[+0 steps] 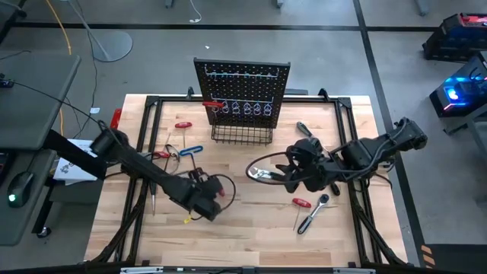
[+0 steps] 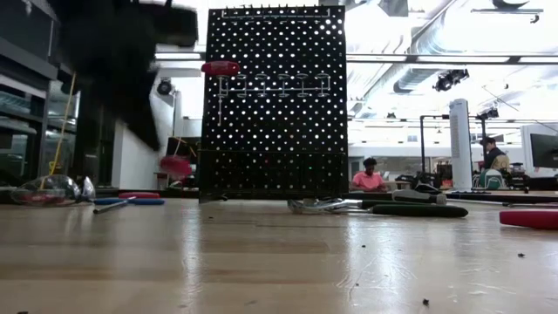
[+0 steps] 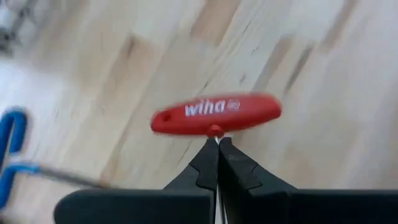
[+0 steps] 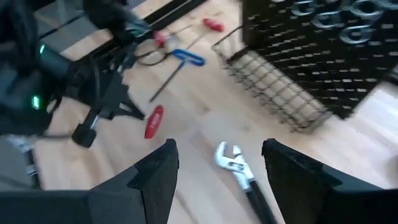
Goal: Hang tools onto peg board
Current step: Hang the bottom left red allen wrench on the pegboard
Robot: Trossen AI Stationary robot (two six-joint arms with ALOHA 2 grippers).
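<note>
**One tool hung, most still on the tabletop; left tool clamped on a red T-handle key**

High view: the peg board (image 1: 242, 85) stands at the far middle of the tabletop (image 1: 251, 236), its wire basket (image 1: 242, 135) at the near foot. A red-handled tool (image 1: 212, 104) sits up on the hooks at the board's left, so by the look of it one item is hung. Still lying loose: a red screwdriver (image 1: 183, 125) and a blue T-key (image 1: 189, 151) on the left, pliers (image 1: 266, 174) in the middle, a ratchet (image 1: 313, 215) and another red-handled driver (image 1: 301, 202) on the near right. The left tool (image 1: 215, 192) hovers near-left of centre; the right tool (image 1: 293, 173) is just right of the pliers. What the left one carries is hard to read from above.

Low view: the board fills the centre, with the red handle (image 2: 220, 67) high on its left. The left arm is a dark blur at the upper left, its tool not distinguishable.

Left wrist view: the left tool (image 3: 217, 155) has its jaws fully closed on the thin shaft of a red T-handle key (image 3: 216, 114); the shaft itself is hidden between the fingers. The key is lifted clear of the wood.

Right wrist view: the right tool (image 4: 219, 163) stands wide apart and empty over the pliers (image 4: 239, 171); their handles are cut off at the picture's edge
</note>
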